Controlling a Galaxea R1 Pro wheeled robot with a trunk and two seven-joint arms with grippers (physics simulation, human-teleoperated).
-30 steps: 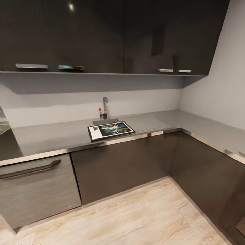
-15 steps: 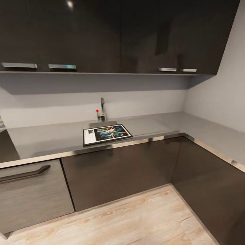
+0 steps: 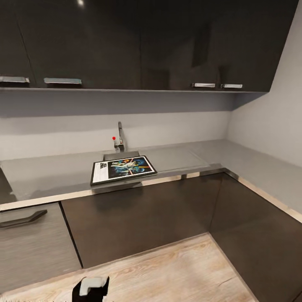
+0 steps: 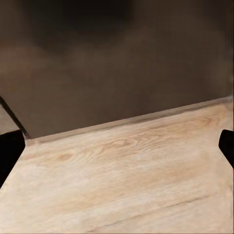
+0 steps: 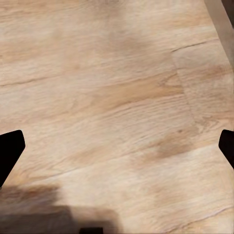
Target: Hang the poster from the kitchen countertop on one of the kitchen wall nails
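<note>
At the left of the head view, a drawer handle (image 3: 22, 218) sits below the countertop (image 3: 50, 176). The poster (image 3: 122, 169) lies flat at the countertop's front edge, its white strip toward the left, directly in front of the sink (image 3: 121, 155) and the tap (image 3: 120, 137). Its front side runs just beside the countertop's metal lip. To the right, the countertop turns a corner and runs along the side wall. No wall nail can be made out.

The step in hand appears to be the approach to the poster. To do it well, stop the base square to the cabinet front (image 3: 138, 218), centred on the poster, close enough for either arm to reach the frame's near side.

The left wrist view shows the left gripper (image 4: 117, 146) with fingers spread, aimed at the wood floor (image 4: 126, 180) and the cabinet's base. The right wrist view shows the right gripper (image 5: 117, 146) likewise spread and empty, over floor planks. Neither wrist view shows the poster; the head view does.
</note>
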